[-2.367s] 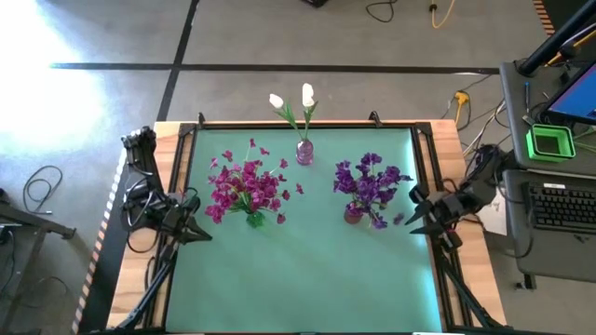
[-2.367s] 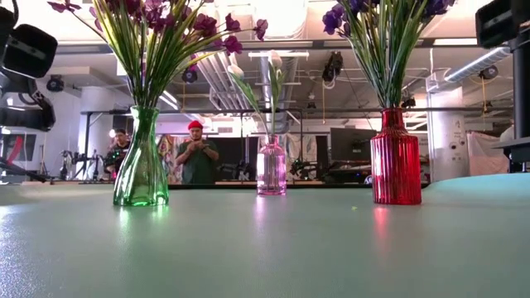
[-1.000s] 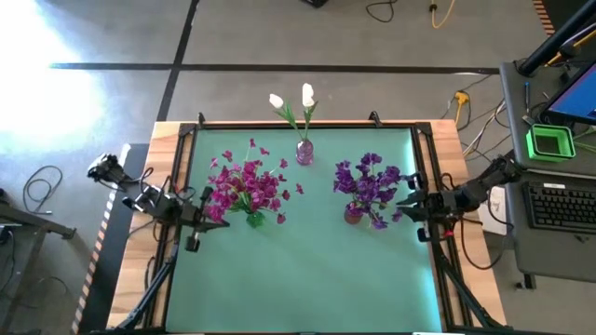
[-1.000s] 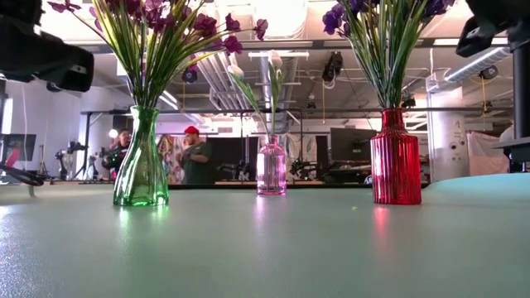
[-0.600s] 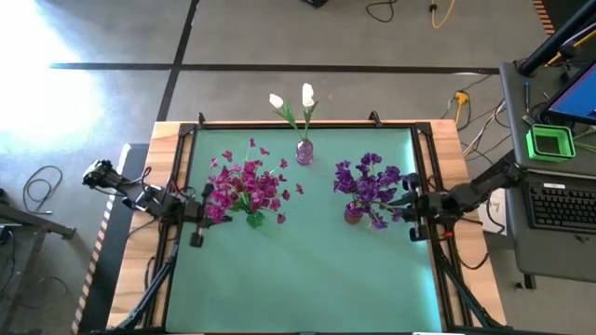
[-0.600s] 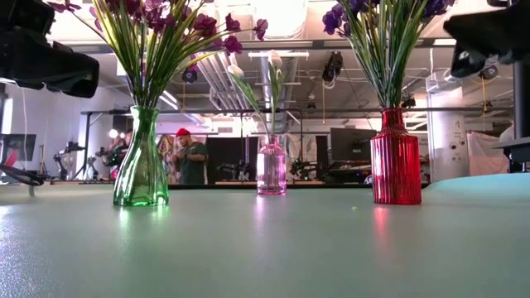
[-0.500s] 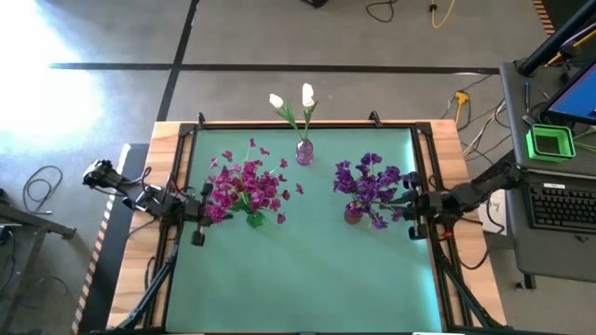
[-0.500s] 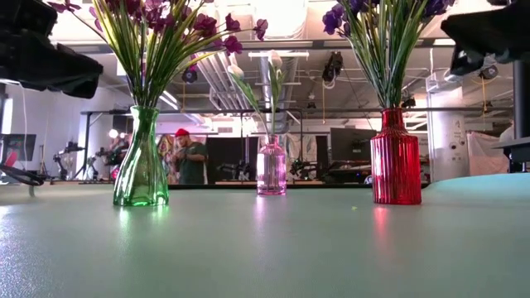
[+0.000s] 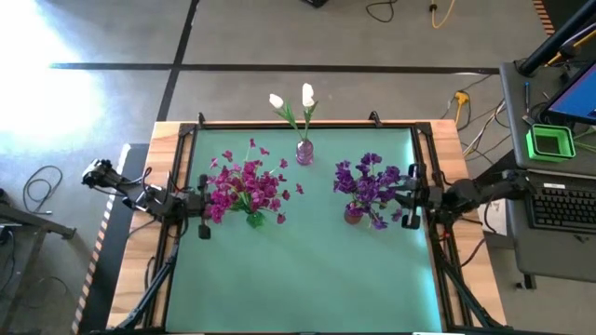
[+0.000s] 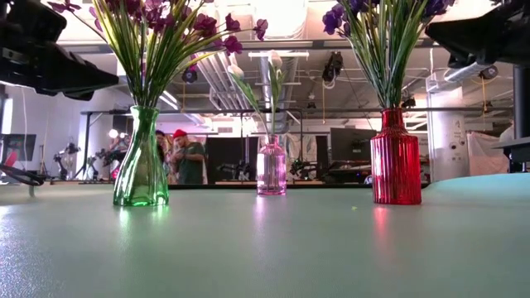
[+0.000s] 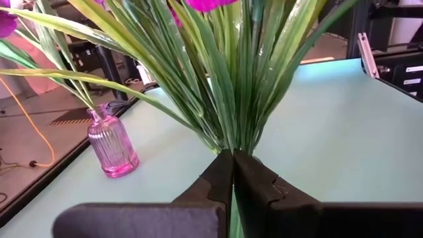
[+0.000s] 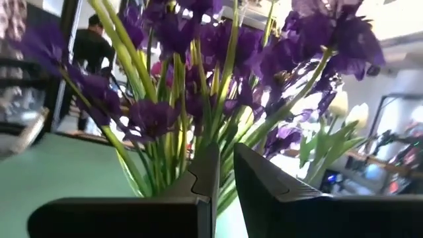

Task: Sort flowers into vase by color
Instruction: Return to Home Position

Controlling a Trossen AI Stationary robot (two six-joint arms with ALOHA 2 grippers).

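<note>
three vases stood upright on the green mat [image 9: 307, 279], well apart from each other, and each carried one colour. the magenta-pink flowers [image 9: 244, 186] filled the green vase [image 10: 141, 161] on the left side of the table. the two white buds [image 9: 307, 94] rose from the small pink-purple vase [image 10: 271, 168] at the middle of the far edge, and in the high view their heads leaned out past the mat's border. the purple flowers [image 9: 368, 181] stood in the ribbed red vase [image 10: 395, 160] on the right side.

the left gripper [image 9: 207, 201] hung over the mat's left edge, just beside the magenta bunch and pointing inward at it. its wrist view showed the two fingers pressed together with nothing between them and green stems fanning up right ahead. the right gripper [image 9: 400, 197] hung over the right edge in the mirrored pose, just beside the purple bunch. its fingers stood a narrow slit apart and held nothing, with purple blooms close in front. in the low view both arms showed only as dark shapes in the upper corners, above the tabletop.

beyond the table, a person in a red cap [image 10: 189, 156] stood in the room behind the green vase. a desk with a keyboard [image 9: 563, 207] sat off the table's right side.
</note>
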